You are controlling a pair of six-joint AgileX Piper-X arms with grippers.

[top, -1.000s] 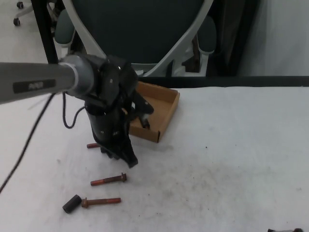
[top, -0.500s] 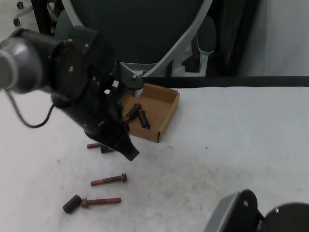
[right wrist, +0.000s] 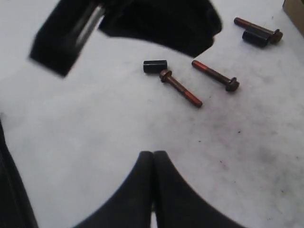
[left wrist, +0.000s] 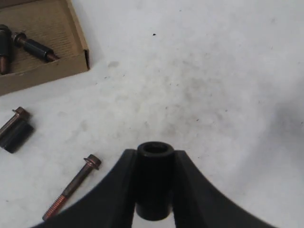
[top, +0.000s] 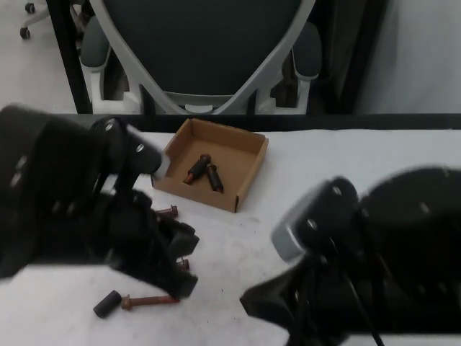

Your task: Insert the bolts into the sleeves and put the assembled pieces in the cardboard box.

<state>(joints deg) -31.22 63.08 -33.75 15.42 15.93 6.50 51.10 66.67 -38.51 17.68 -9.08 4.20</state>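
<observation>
Black sleeve (left wrist: 154, 190) sits clamped between the fingers of the left gripper (left wrist: 154, 161), above the white bench (left wrist: 213, 71). On the right gripper (right wrist: 153, 156) the fingers press together, holding nothing. Two assembled pieces (top: 198, 168) lie in the cardboard box (top: 198, 193); loose bolts (right wrist: 216, 76) lie near it

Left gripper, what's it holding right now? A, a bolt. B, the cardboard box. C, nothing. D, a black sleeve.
D: the left wrist view shows a black sleeve pinched in the left gripper, its hollow end facing the camera.
</observation>
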